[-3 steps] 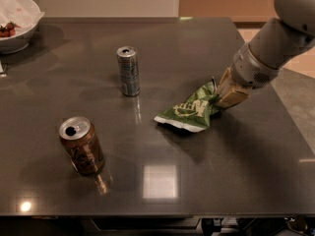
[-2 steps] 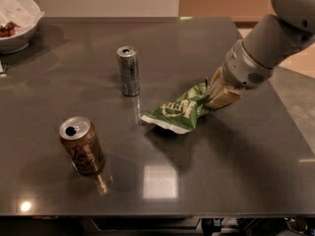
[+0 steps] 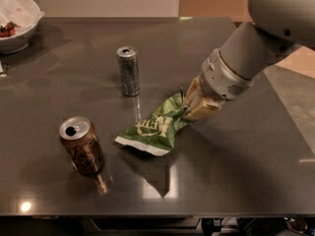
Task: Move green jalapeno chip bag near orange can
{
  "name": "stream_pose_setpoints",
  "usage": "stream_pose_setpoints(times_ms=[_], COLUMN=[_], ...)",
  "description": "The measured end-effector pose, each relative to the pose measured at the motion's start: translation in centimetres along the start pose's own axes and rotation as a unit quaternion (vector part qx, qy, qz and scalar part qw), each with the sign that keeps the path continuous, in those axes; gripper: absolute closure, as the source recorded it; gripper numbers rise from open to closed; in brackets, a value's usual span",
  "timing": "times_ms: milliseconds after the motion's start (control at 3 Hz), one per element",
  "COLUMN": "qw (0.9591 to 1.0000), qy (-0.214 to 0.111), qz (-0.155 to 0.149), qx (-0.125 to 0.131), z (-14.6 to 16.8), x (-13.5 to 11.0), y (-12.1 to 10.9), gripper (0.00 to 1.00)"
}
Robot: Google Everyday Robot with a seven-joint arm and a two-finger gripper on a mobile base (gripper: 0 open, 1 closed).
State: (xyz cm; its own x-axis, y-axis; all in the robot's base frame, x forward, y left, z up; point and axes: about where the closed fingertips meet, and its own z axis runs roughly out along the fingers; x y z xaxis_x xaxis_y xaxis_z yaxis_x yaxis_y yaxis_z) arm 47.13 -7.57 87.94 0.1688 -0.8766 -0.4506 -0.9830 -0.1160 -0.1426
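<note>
The green jalapeno chip bag [image 3: 153,127] is a crinkled green foil bag with white lettering and a white sealed edge; it hangs tilted, lower end near the dark table. My gripper [image 3: 189,108] is shut on the bag's upper right end, coming in from the right on the grey arm. The orange can [image 3: 81,145] stands upright at the front left, brownish-orange with a silver top, a short gap left of the bag's low end.
A slim silver-grey can [image 3: 128,71] stands upright behind the bag, toward the table's middle. A white bowl [image 3: 15,23] with red food sits at the far left corner. The table's front edge [image 3: 147,214] runs close below the orange can.
My gripper has carried the chip bag leftward and toward the front, bringing its low end much closer to the orange can. Both cans stayed put.
</note>
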Motion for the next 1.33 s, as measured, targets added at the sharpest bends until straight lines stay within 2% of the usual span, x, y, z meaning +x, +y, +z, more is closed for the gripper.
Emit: stream_pose_setpoints(times_ms=[333,667,1333], qw=[0.9996,0.9990,0.9985], qy=[-0.009,-0.016,-0.020], qz=[-0.023,-0.036,-0.043], qx=[-0.013,-0.023,-0.028], z=[1.2,2.1,2.7], x=[-2.1,-3.5,-4.5], y=[1.2,2.1,2.9], gripper=[0.82,0.59,0.13])
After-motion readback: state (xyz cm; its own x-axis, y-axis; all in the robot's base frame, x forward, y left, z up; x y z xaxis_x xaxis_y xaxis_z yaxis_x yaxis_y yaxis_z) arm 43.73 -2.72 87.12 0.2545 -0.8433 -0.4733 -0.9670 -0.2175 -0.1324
